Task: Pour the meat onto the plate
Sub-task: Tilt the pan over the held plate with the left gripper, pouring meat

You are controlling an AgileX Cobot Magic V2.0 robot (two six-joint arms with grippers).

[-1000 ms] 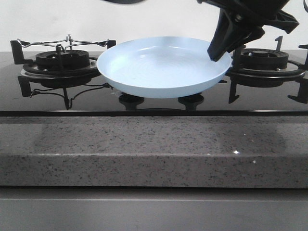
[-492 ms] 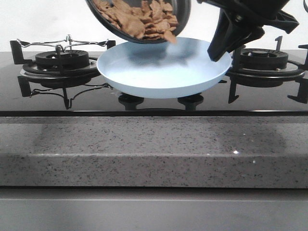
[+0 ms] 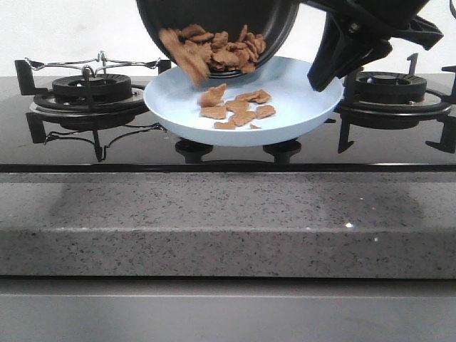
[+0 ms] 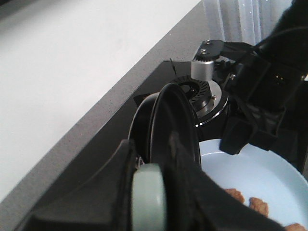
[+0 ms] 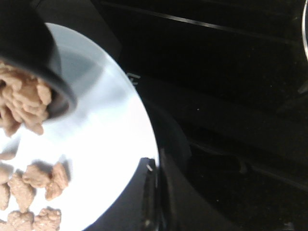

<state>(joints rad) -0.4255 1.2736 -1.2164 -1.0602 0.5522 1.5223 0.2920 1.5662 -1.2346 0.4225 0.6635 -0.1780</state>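
Front view: the black frying pan [image 3: 217, 28] is tipped steeply over the far side of the pale blue plate [image 3: 306, 107], which is held above the black hob between the 2 gas burners, the left burner [image 3: 89, 92] and the right burner [image 3: 392, 89]. The meat [image 3: 239, 110] is partly down: several pieces lie in the plate's middle, more cluster at the pan's lower lip, and a few are blurred in mid-fall near the plate's left side. The right gripper [image 3: 329, 80] pinches the plate's right rim. The risk, as I judge it, is that pieces falling near the left rim bounce or slide off onto the hob, or that the growing load tilts a plate held by 1 edge only. The left gripper is outside this view.

Left wrist view: this alone shows the left gripper [image 4: 159, 192] closed on the pan's pale green handle [image 4: 149, 199], the pan seen edge-on, with the plate and a few meat pieces below it and the right arm [image 4: 260, 96] beyond. A slip of the handle would dump the rest at once.

Right wrist view: only here is the grip on the rim seen close, the right gripper's fingers [image 5: 149, 192] closed on the plate's edge, landed pieces well inside it, and the pan's lip overhanging the plate.
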